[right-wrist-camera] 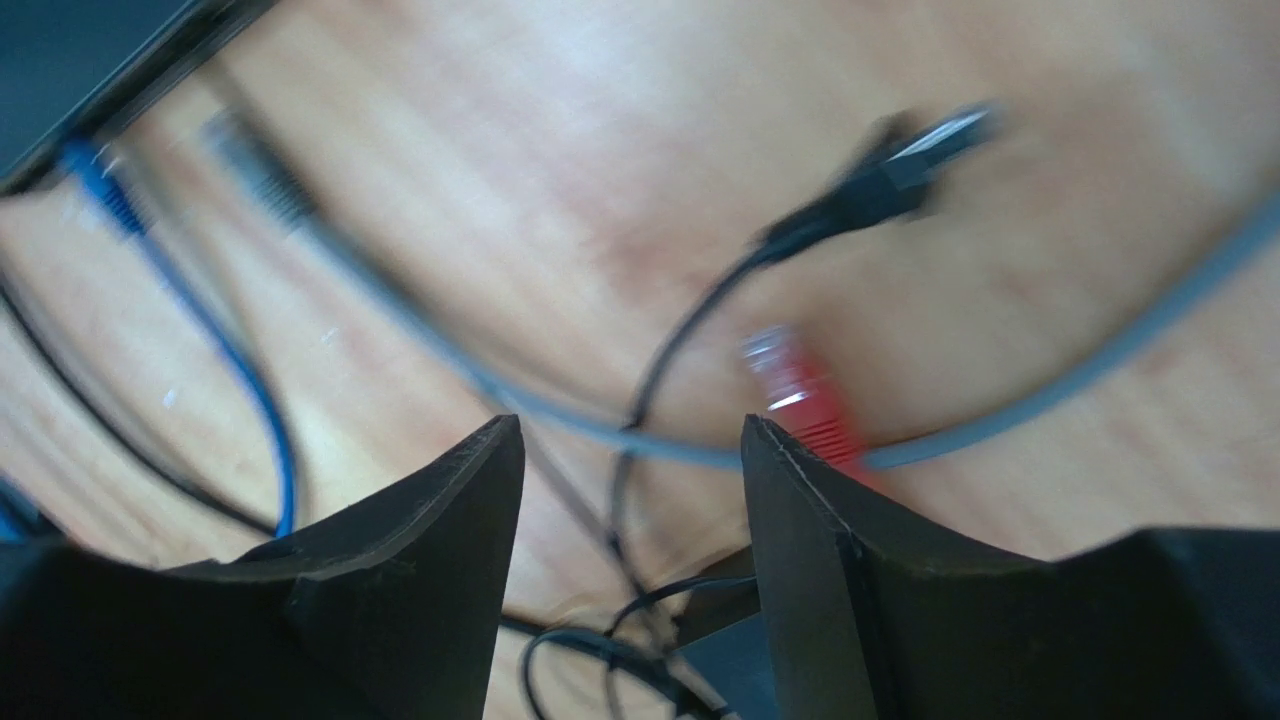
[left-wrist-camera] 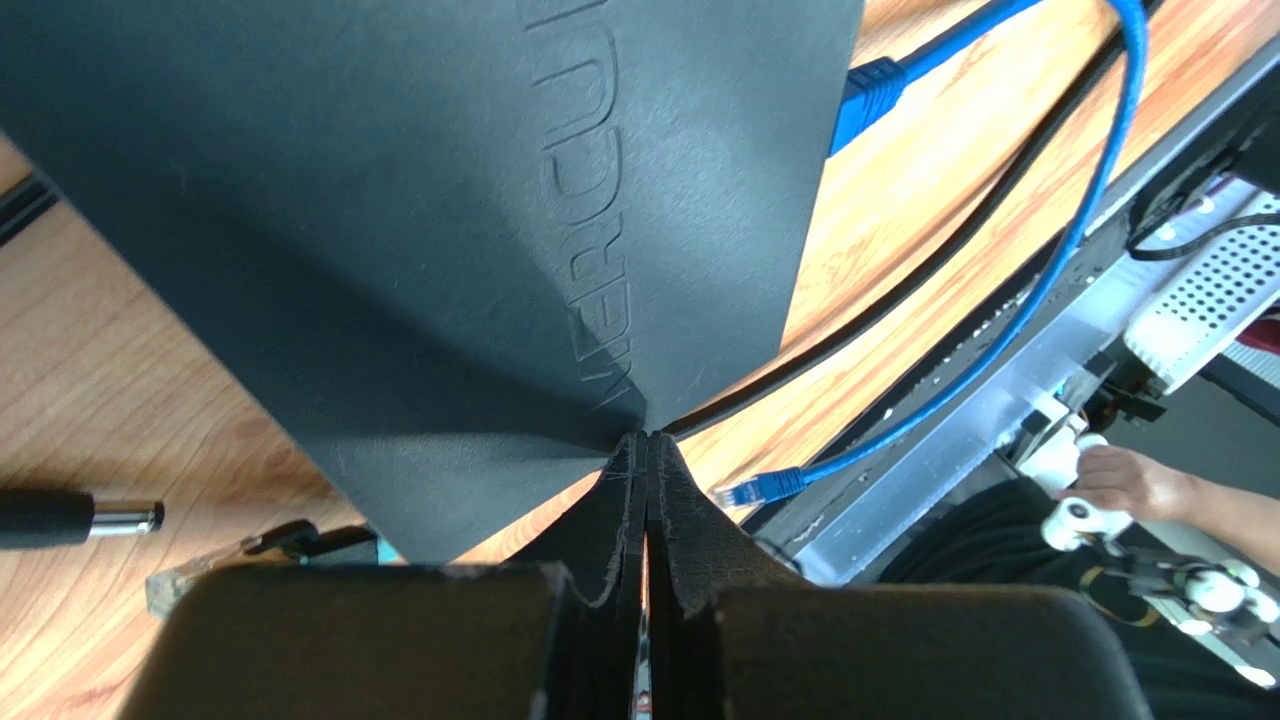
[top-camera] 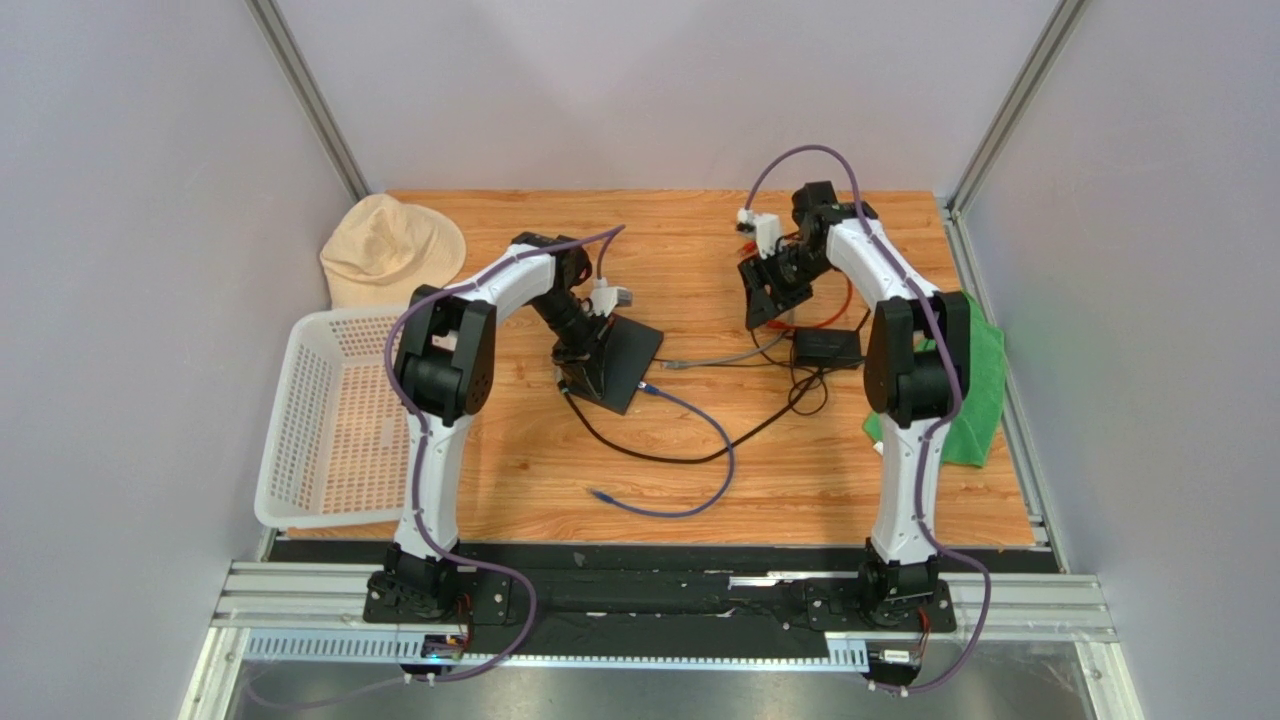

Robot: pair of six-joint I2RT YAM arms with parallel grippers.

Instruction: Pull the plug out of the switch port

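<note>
Cable of blue-purple [top-camera: 730, 450] loops over the wooden surface [top-camera: 842, 480], its loose end nearest the arm bases. Farther in, its plug [left-wrist-camera: 872, 84] sits in the switch port [left-wrist-camera: 836, 114] on the narrow edge of the flat black box [left-wrist-camera: 451, 225], its long axis level with the surface and its tip pointing leftward into the box. Left claw [left-wrist-camera: 648, 444] is clenched, its fingers pressed together at the box's corner. Farthest, the right claw [right-wrist-camera: 634, 435] hangs released above a grey cable [right-wrist-camera: 1052, 383] and a red connector [right-wrist-camera: 796, 393].
</note>
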